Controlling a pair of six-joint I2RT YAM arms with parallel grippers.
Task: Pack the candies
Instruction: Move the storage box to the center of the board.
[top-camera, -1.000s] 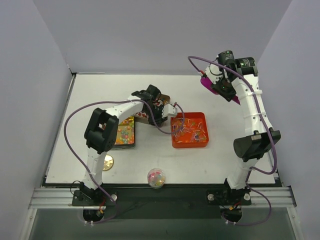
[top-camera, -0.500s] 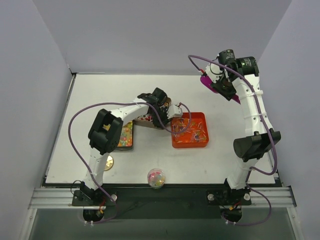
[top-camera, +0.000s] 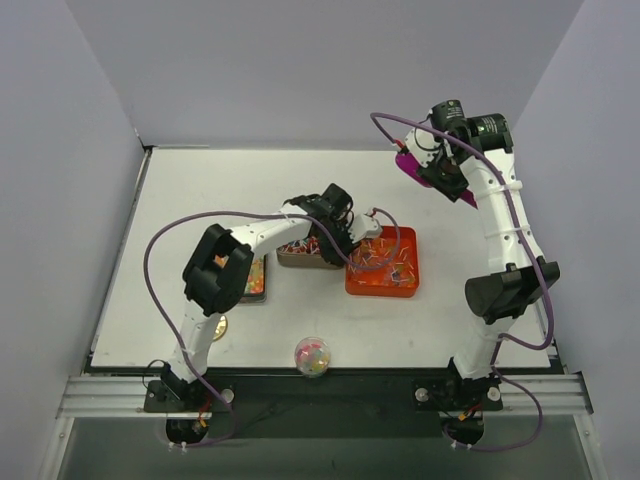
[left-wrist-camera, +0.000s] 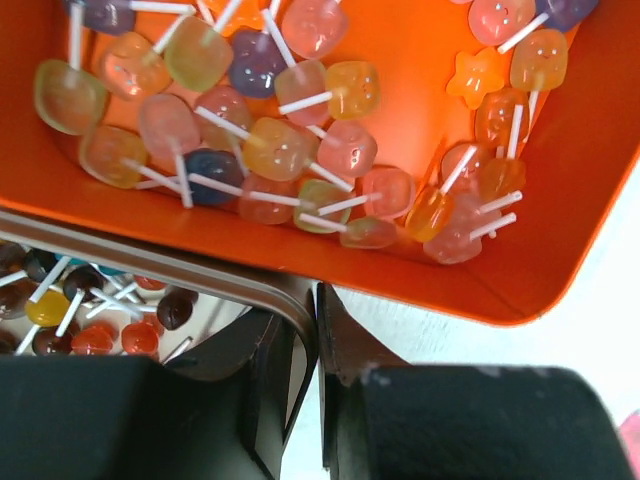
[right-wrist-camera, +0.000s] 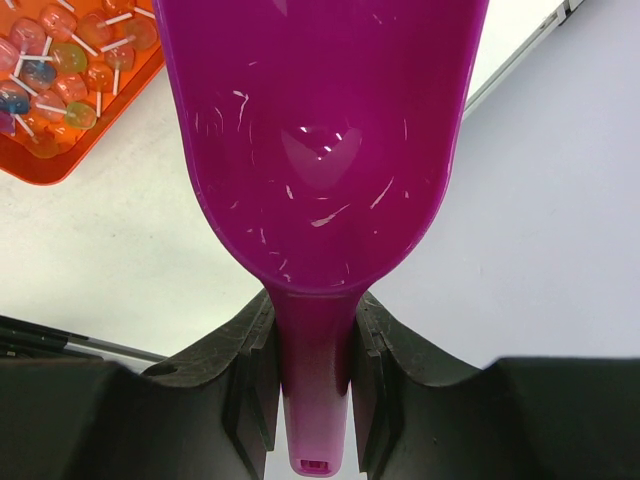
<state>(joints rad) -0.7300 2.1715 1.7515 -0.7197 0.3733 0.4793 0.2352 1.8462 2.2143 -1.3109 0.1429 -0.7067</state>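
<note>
**Left gripper (left-wrist-camera: 306, 332) pinching the metal tray (left-wrist-camera: 150, 250) rim, just beside the orange tray (left-wrist-camera: 560, 260).**
Lollipop candies (left-wrist-camera: 275, 145) fill the orange tray, and more lie in the metal tray on its left. Well behind the orange tray, the right gripper (right-wrist-camera: 312, 312) is clamped on the handle of a purple scoop (right-wrist-camera: 320, 150).

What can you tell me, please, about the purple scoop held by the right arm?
The scoop is glossy magenta plastic, all in one piece: a deep rounded bowl narrowing to a short, straight handle. Its bowl is empty and finely scratched. The right gripper clamps the handle from both sides; nothing else touches it. In the top view it hangs above the far right part of the table, apart from the orange tray.
</note>
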